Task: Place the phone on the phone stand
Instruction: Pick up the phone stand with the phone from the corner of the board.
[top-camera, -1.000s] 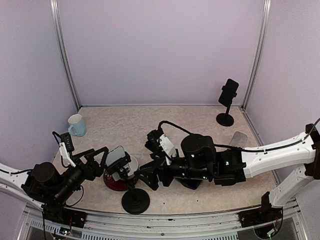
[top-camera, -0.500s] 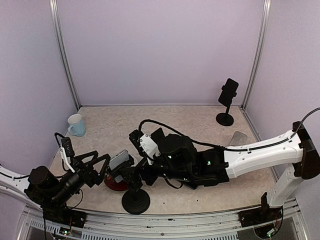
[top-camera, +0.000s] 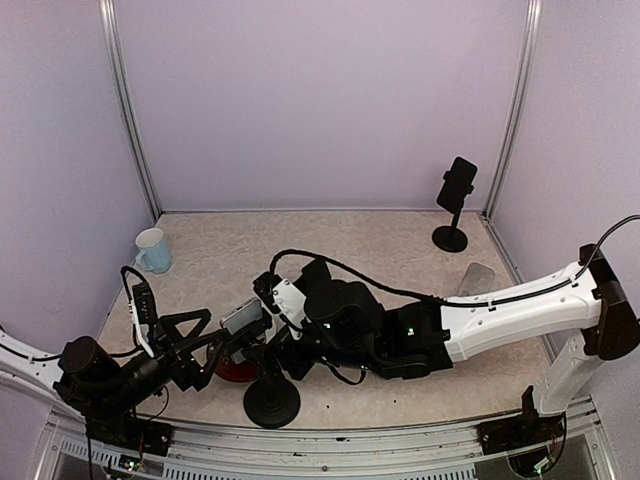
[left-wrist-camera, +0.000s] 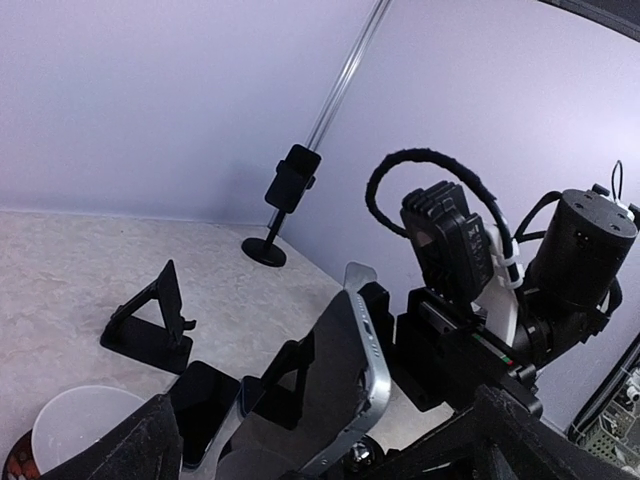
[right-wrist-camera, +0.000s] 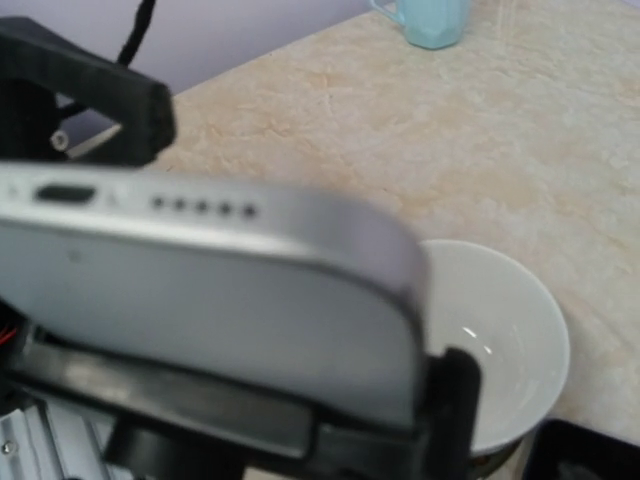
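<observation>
I see my left arm (top-camera: 100, 370) low, pointing right, left gripper (top-camera: 210, 340) jaws spread wide. My right arm (top-camera: 500, 305) stretches low leftward, right gripper (top-camera: 262, 345) jaws wide too.

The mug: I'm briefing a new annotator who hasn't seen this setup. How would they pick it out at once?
Look at the table from above and find the metal post in its far left corner. Just in front of that post's foot stands the mug, alone. It is the only pale blue thing; the bowl nearer the front is white.
</observation>
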